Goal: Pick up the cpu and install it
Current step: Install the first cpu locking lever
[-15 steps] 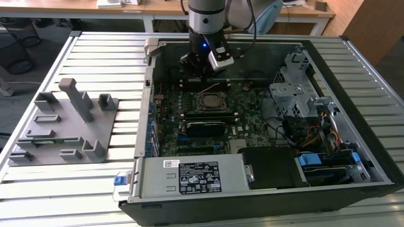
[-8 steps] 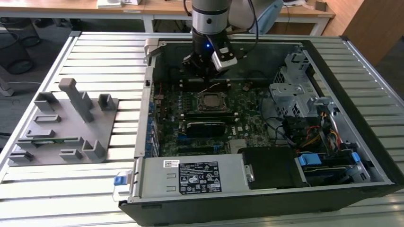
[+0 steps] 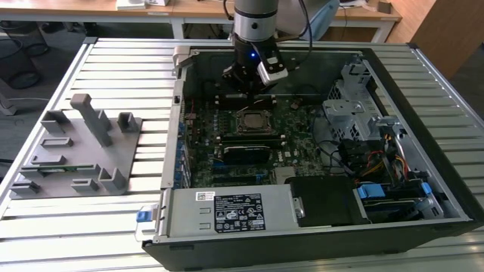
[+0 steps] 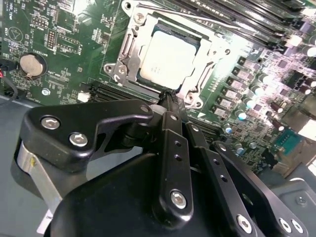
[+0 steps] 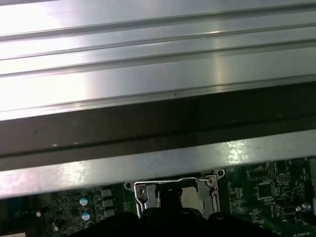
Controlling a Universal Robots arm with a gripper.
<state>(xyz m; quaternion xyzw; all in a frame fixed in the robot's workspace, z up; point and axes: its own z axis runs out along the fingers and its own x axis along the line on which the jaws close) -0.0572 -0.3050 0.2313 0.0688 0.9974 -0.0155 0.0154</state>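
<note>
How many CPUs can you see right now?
1. The cpu sits in the motherboard socket inside the open case, in the second wrist view just beyond the pincer. Others could be hidden behind the arm.

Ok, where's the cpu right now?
The cpu sits in the motherboard socket, inside the open computer case, just beyond the hand in the second wrist view.

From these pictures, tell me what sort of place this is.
Probably an electronics assembly lab or workshop: an open computer case lies on a slatted metal table, a grey parts fixture beside it, wooden desks behind.
</note>
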